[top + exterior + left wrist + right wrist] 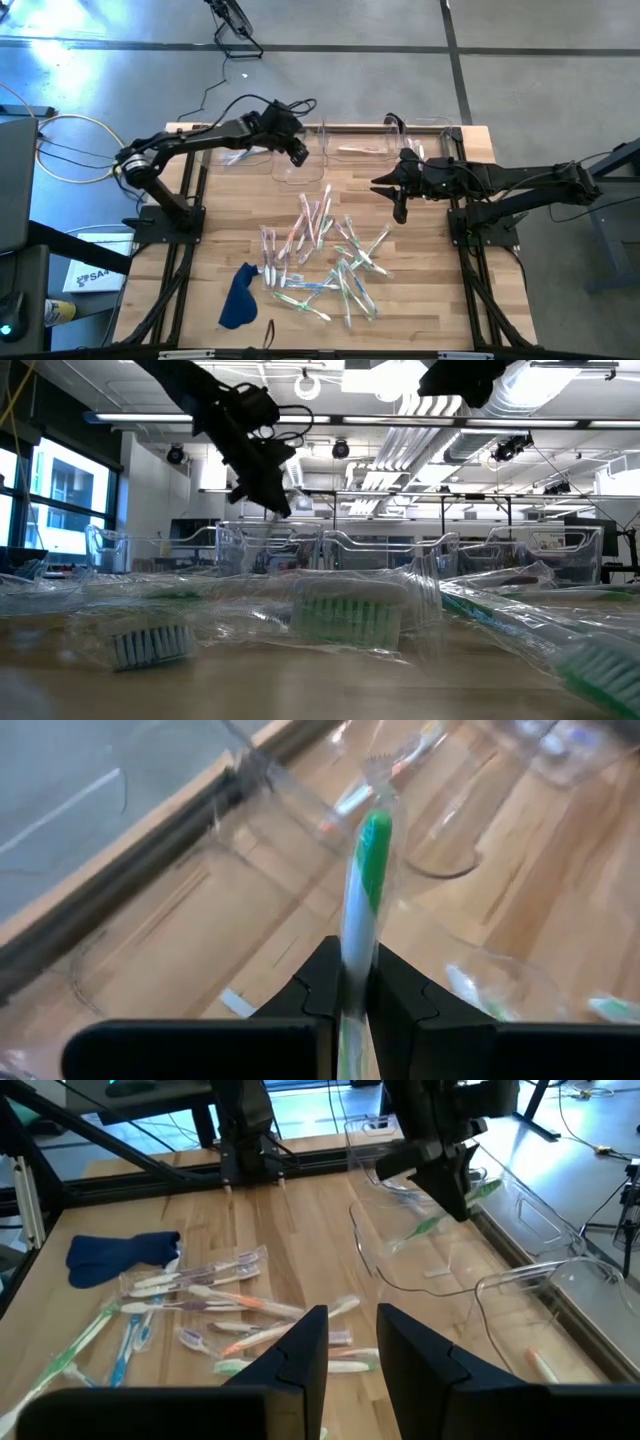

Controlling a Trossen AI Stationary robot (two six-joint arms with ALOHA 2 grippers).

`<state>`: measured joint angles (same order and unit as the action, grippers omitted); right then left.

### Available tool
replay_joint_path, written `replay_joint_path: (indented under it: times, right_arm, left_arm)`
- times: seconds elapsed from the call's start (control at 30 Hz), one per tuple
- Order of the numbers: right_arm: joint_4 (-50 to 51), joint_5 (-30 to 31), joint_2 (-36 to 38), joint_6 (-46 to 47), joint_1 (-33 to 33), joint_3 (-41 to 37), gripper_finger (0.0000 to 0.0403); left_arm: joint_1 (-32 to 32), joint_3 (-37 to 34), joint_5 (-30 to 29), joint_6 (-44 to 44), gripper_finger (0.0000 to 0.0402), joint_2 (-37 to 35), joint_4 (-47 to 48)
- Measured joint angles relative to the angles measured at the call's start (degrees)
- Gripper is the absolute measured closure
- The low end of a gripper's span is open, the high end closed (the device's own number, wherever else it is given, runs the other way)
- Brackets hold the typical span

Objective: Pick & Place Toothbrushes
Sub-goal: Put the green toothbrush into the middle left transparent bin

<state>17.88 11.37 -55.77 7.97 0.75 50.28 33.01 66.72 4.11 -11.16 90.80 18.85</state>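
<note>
— What did the surface and the room look like?

— A pale wooden desk (420,300) stood on a grey concrete floor, with clear plastic bins (355,150) lined along its far edge. The low view looked across into a large room with pipes and strip lights overhead and windows on the left. A dark blue cloth (238,297) lay near the desk's front left.

— Where were the toothbrushes?

— Most of the toothbrushes (325,258) lay scattered in their glossy wrappers across the middle of the desk, right of the cloth. A few already sat in the far bins.

— And the claws?

— The left claw (352,992) hung over the bins at the far left, clamped tight on a green toothbrush (368,880) whose wrapped handle end stuck out past the fingertips, above a clear bin. The right claw (352,1335) hovered above the desk just beyond the far right edge of the pile, fingers parted by a narrow gap and holding nothing.
</note>
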Motion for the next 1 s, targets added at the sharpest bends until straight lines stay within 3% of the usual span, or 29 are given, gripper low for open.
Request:
replay_joint_path:
  times: [0.73,1.0]
  right_arm:
    - [0.9,0.0,0.0,-0.1,0.0,0.0,0.0321]
    - [0.9,0.0,0.0,-0.2,0.0,0.0,0.0321]
  left_arm:
    - [0.0,0.0,-0.7,-2.6,0.0376,7.8,1.0]
    - [0.0,0.0,-0.7,-2.8,0.0326,7.8,1.1]
